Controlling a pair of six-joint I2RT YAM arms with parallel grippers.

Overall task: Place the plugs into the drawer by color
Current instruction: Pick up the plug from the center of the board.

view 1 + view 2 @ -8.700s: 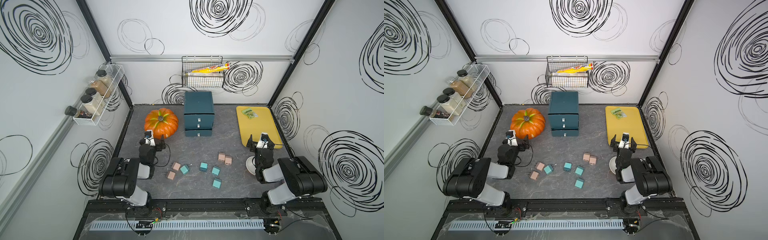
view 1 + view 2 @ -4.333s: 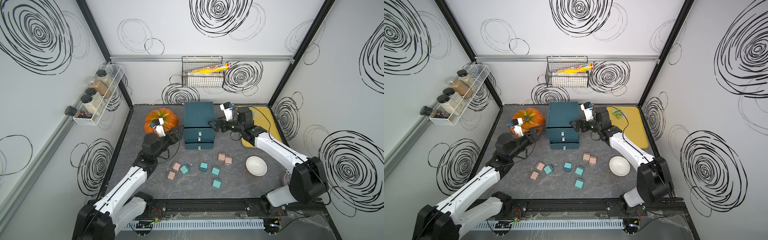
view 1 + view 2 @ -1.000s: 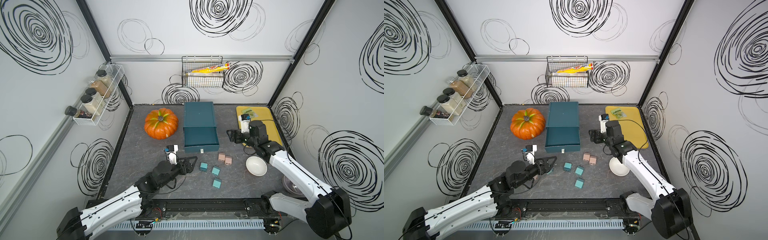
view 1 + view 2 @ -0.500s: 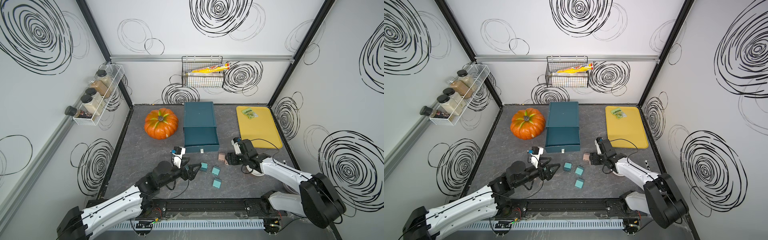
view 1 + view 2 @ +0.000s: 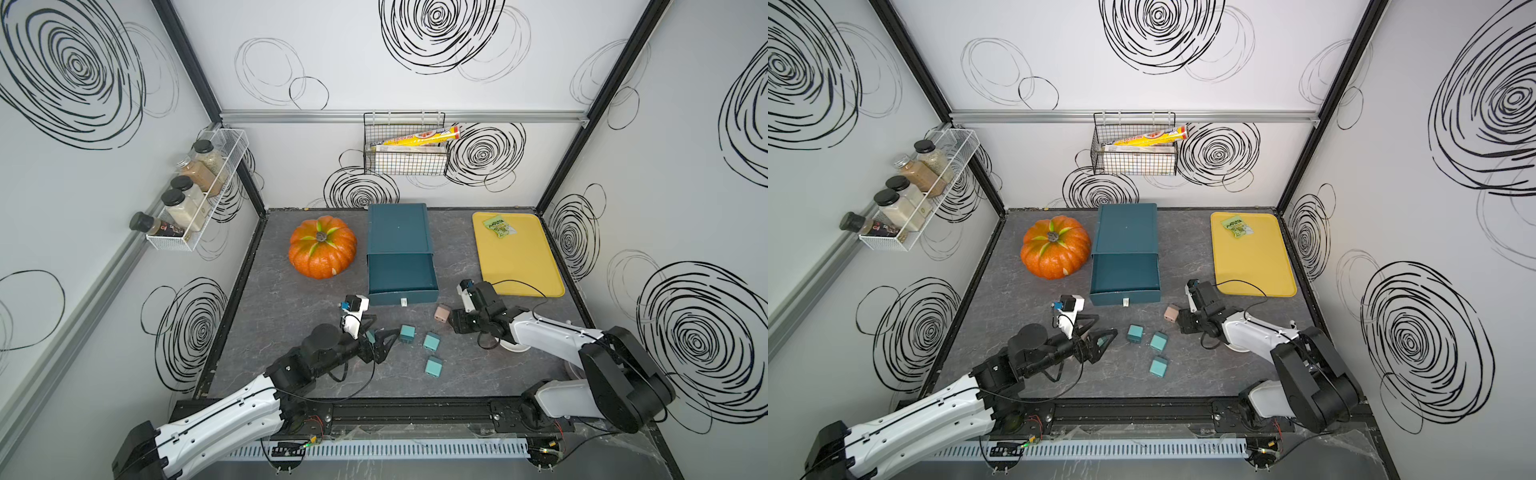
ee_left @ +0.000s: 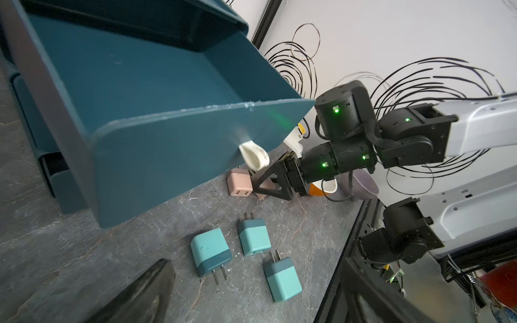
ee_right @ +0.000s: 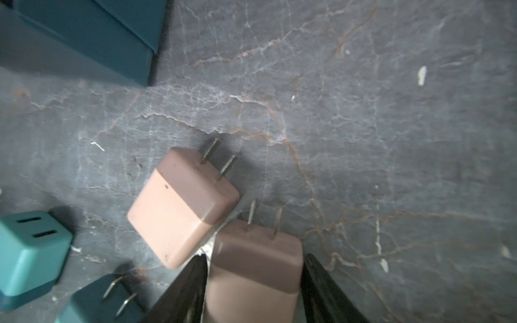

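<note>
Partly seen near the arms
The right gripper (image 7: 254, 258) and the pink plug (image 7: 254, 270) between its fingers run off the right wrist view's edge, contact unclear; the right arm covers most of the bowl (image 5: 517, 347); a blurred finger (image 6: 140, 293) is cut off in the left wrist view

The plugs (image 7: 181, 207) look like smooth matt plastic with bare metal prongs (image 7: 225, 169); the drawer (image 6: 167, 156) is matt plastic; the surface (image 7: 391, 112) is rough, veined, stone-like.

A lab robot cell, walled by swirl-printed panels (image 5: 357, 54).
</note>
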